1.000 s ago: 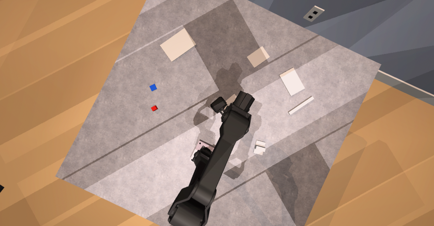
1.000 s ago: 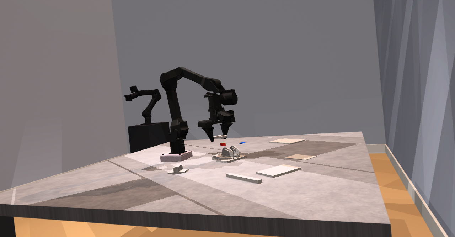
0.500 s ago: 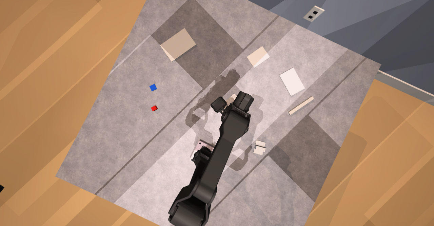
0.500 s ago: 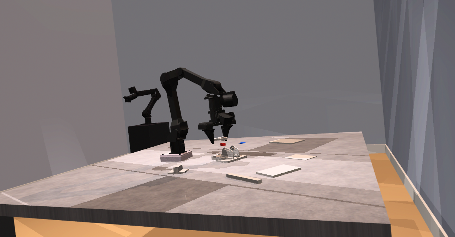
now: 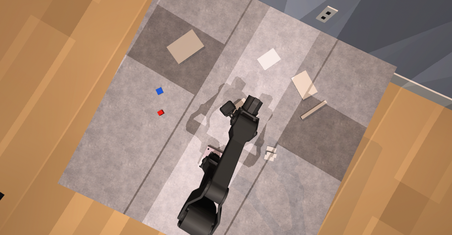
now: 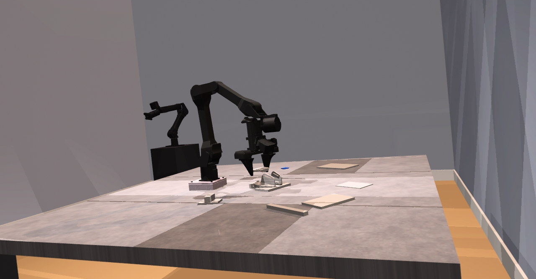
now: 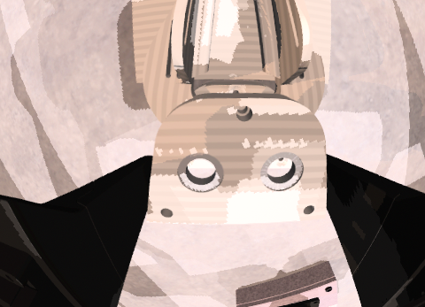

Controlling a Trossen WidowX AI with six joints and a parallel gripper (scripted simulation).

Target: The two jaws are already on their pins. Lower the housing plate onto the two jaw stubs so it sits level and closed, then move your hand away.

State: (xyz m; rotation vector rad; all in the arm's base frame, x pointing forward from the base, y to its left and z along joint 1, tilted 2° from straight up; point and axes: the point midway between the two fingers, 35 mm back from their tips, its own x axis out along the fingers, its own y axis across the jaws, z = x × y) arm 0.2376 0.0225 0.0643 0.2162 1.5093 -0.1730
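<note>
The pale housing plate (image 7: pixel 239 134) (image 6: pixel 261 169) has two large round holes and a few small ones. My gripper (image 7: pixel 236 164) (image 6: pixel 259 171) is shut on its two side edges and holds it roughly level in the air. The base plate (image 7: pixel 152 15) (image 6: pixel 279 187) lies on the table below and beyond it. Two jaws stand upright side by side on the base: the left jaw (image 7: pixel 179 37) and the right jaw (image 7: pixel 293 33) in the wrist view. The held plate is above their near end, with a gap in the exterior view. The jaw stubs are hidden under the plate.
A small stepped block (image 5: pixel 270 157) (image 6: pixel 210 198), a long bar (image 5: pixel 313 109) (image 6: pixel 287 209) and flat plates (image 5: pixel 185 46) (image 5: pixel 268 59) (image 5: pixel 303 84) lie around. A blue square (image 5: pixel 159 90) (image 6: pixel 284 168) and a red cube (image 5: pixel 160 112) are at left in the top view.
</note>
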